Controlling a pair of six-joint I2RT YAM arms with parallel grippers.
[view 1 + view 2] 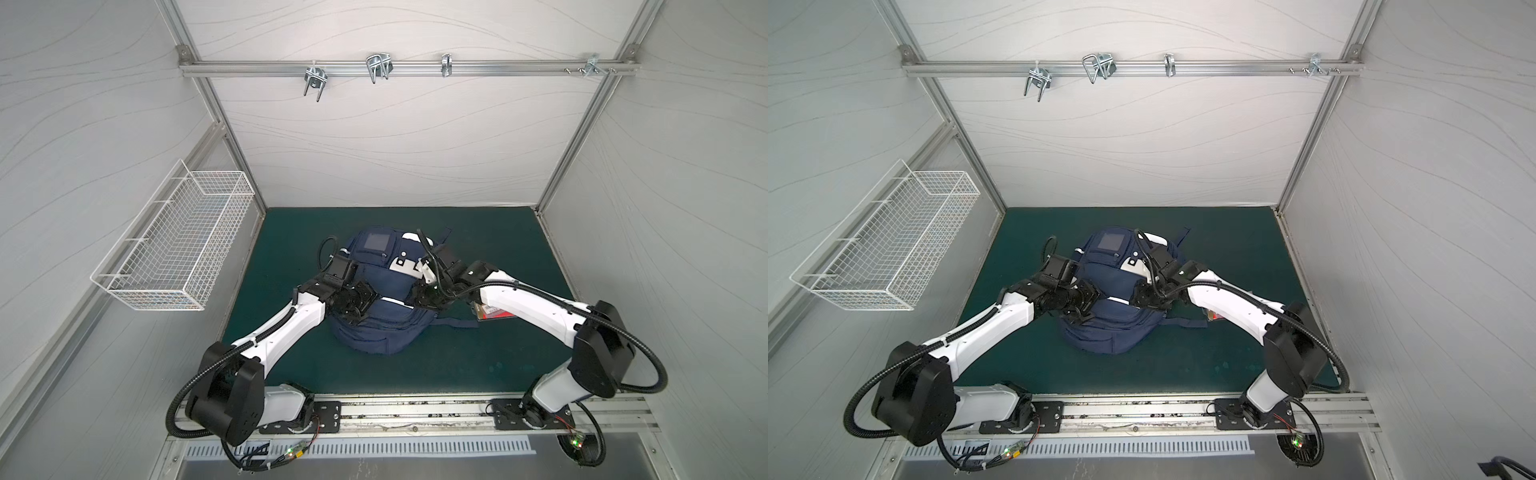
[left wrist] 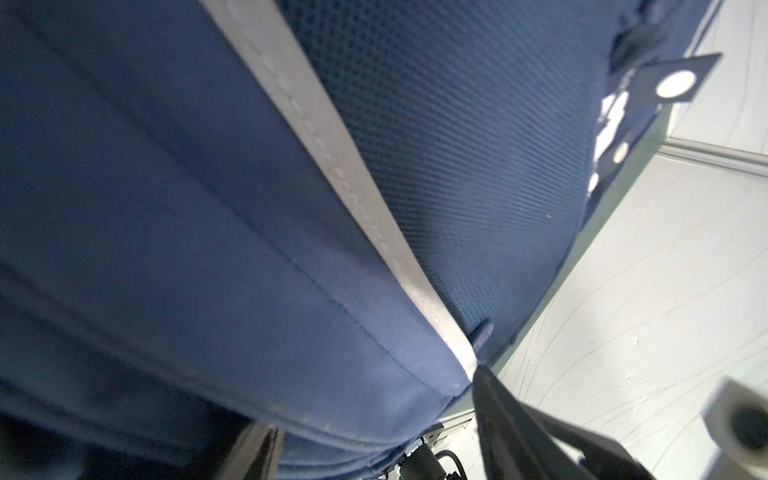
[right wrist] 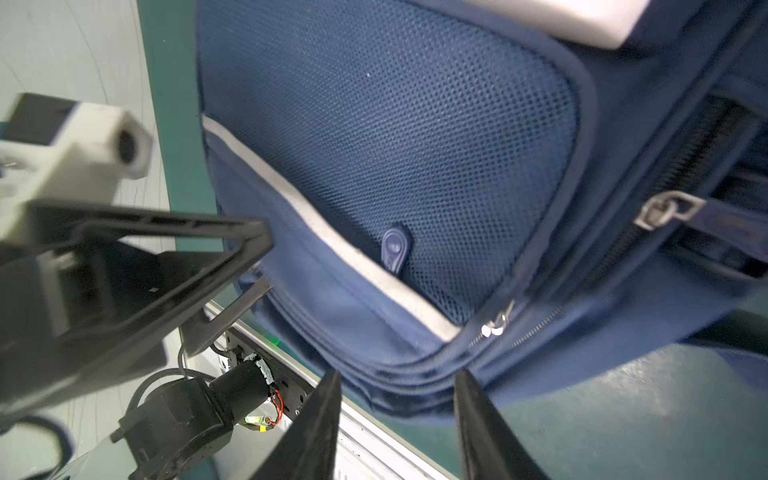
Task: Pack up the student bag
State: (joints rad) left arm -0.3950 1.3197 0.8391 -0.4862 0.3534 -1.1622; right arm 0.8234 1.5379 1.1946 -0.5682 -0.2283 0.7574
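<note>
L arm (image 1: pixel 286 328) & R arm (image 1: pixel 519 303) lean in over the student bag (image 1: pixel 374 332), navy w/ white stripes, lying mid green mat (image 1: pixel 498 249). Jaws of left gripper (image 2: pixel 374 399) straddle its fabric; can't tell if they pinch. Jaws of right gripper (image 3: pixel 397 374) gape at bag's edge. Only top views show window pocket (image 1: pixel 376 242) & red packet (image 1: pixel 492 312); right wrist view adds zip pull (image 3: pixel 667 210).

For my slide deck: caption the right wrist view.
Right gripper, jaws apart, faces the mesh panel of the student bag; left gripper at its edge.
</note>
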